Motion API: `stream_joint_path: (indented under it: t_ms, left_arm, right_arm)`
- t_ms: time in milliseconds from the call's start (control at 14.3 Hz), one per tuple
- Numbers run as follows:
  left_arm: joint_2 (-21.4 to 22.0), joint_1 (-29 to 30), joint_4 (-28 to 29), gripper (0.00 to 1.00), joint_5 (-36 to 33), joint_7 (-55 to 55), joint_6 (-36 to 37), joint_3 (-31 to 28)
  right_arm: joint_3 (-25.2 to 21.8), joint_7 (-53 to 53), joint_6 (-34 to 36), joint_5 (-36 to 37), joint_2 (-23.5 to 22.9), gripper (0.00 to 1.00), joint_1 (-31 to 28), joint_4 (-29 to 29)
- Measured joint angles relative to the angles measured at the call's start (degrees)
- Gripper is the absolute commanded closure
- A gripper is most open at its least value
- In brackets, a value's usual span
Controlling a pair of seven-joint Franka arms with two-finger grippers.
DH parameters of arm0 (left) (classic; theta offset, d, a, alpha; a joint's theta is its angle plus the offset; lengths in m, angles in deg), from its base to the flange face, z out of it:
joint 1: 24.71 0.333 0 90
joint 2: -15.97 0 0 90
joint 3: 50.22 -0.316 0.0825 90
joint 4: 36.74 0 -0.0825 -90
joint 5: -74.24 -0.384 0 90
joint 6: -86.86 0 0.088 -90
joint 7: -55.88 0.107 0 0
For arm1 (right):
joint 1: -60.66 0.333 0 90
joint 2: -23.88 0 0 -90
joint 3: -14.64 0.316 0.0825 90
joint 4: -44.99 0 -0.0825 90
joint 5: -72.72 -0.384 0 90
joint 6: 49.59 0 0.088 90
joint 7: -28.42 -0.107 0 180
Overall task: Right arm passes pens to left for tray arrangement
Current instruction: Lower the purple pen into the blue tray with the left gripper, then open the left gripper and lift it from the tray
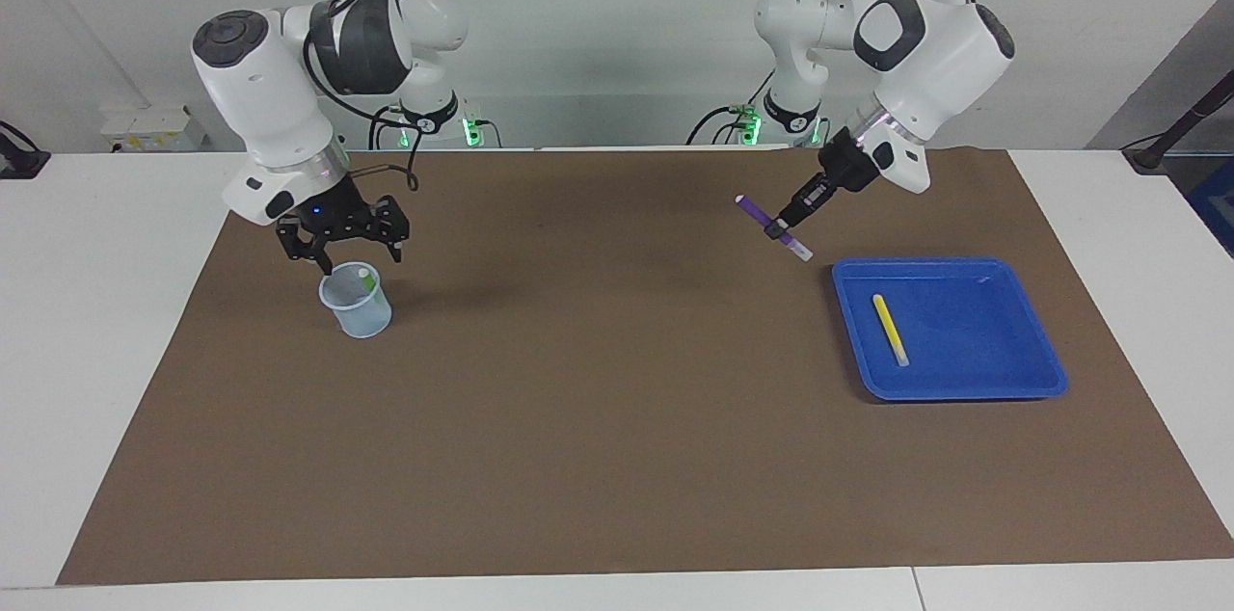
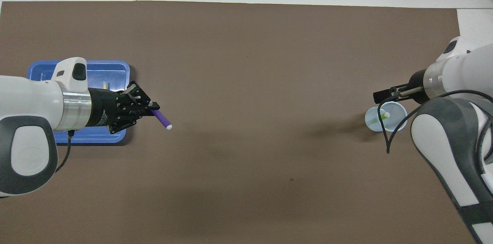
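1. While clamped shut on the purple pen [image 1: 773, 226], the left gripper [image 1: 783, 229] hangs in the air over the brown mat [image 1: 617, 457], just beside the tray's corner nearest the robots; the pen sits tilted, its pale end low.
2. Right gripper [image 1: 353, 254]: fingers spread wide, holding nothing, still well above and off to the side of the small pale cup [image 1: 357, 301].
3. Green pen [image 1: 365, 278] stands inside that cup, whitish end up.
4. Blue tray [image 1: 1003, 385] lies on the mat toward the left arm's end of the table.
5. Yellow pen [image 1: 890, 329] lies flat in the tray.
6. Cup and tray sit well apart.
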Motion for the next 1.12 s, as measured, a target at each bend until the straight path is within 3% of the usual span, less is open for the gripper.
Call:
stream_joint_path:
  t_ms: [491,911,1122]
  left_arm:
    - [-0.01,9.99,-0.18,1.0,-13.62,26.63,6.85,-0.21]
    - [-4.71,14.9,-0.12,1.0,-22.9,40.77,4.23,-0.22]
    - [-7.97,15.53,-0.17,1.0,-24.36,42.94,0.55,-0.22]
  right_arm:
    - [0.31,0.84,-3.68,0.94,0.52,0.13,-0.49,-8.44]
    - [0.26,0.84,-6.25,0.94,0.52,0.25,-1.06,-10.76]
    - [0.26,0.84,-6.64,0.94,0.52,0.25,-1.06,-11.15]
